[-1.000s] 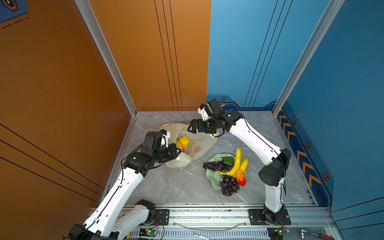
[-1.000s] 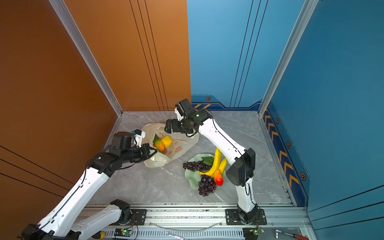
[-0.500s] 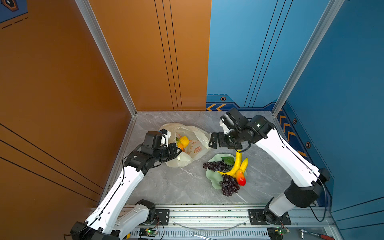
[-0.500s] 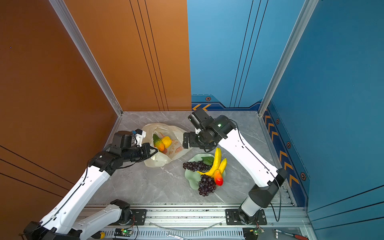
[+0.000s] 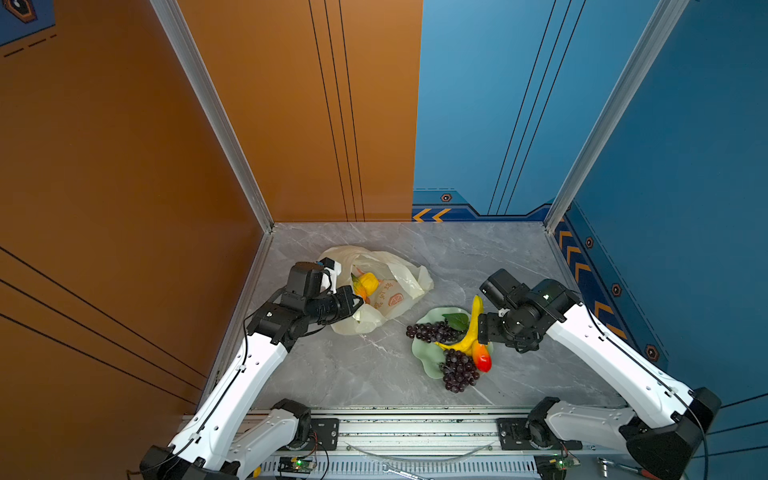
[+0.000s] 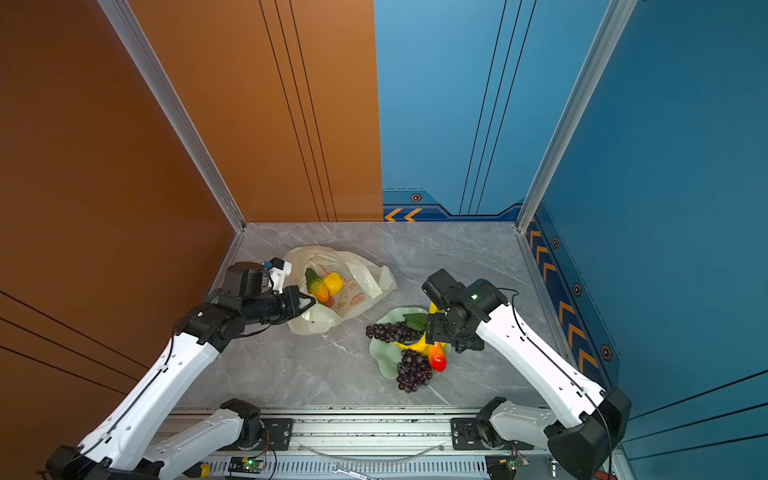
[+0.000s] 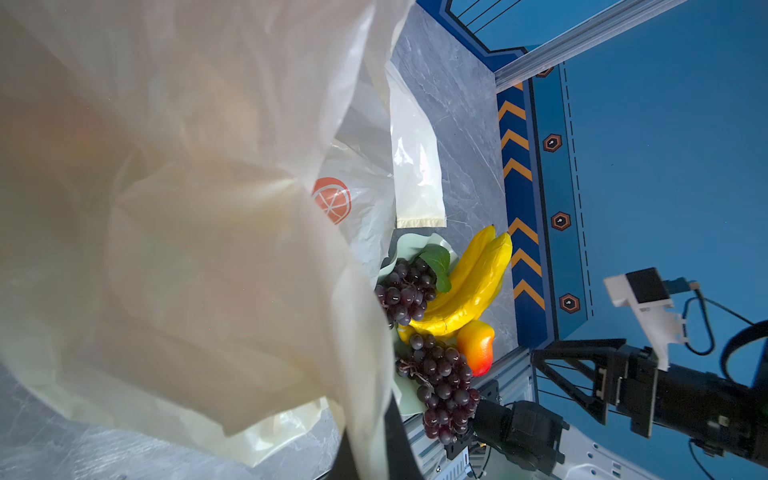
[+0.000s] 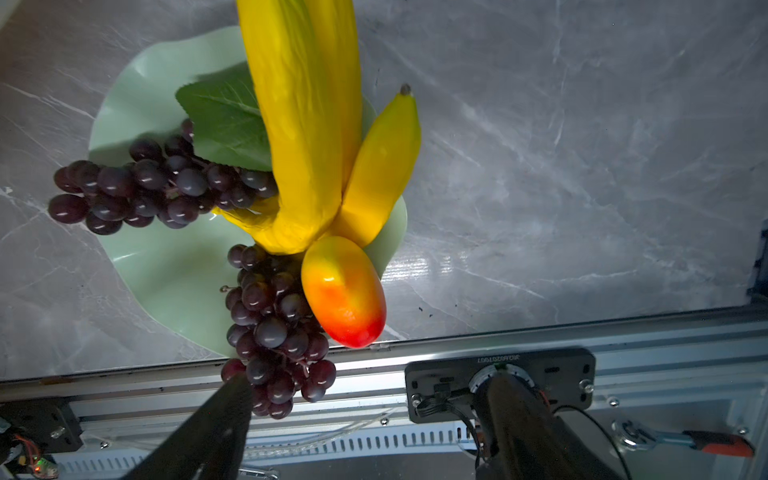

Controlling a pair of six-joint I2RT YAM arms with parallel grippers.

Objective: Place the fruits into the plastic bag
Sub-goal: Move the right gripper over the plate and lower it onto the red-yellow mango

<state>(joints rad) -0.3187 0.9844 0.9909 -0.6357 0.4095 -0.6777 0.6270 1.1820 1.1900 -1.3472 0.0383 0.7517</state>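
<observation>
L tool (image 5: 358, 303) is clamped shut on the near-left lip of the plastic bag (image 5: 395, 286), lifting the film so the mouth gapes up and to the right. Makes sense: stuff that thin would flop closed w/o a hold. In the left wrist view the film drapes right across the lens and runs down into the jaws.

The bag lies left of centre on the bench (image 5: 353, 374). Inside are a yellow ball (image 5: 368, 282) and a green-orange fruit (image 6: 316, 286), so the job looks partly done.

R tool (image 8: 370, 386) hangs over the right side of the pale green dish (image 5: 426, 359), centre-right on the bench, fingers spread wide w/ nothing betw. them. On the dish:
- The bananas (image 5: 472, 328) lie across it, far tips poking past the rim.
- One grape bunch (image 5: 432, 332) is on the left.
- A second grape bunch (image 5: 459, 370) spills over the near edge.
- A red-orange mango (image 5: 482, 360) is tucked against the banana stems on the right.

Mango or bananas look like the next pick; can't tell which. Mango's glossy and rounded, so prob. slips unless gripped across the middle. The grapes would dangle and could snag the bag lip.
</observation>
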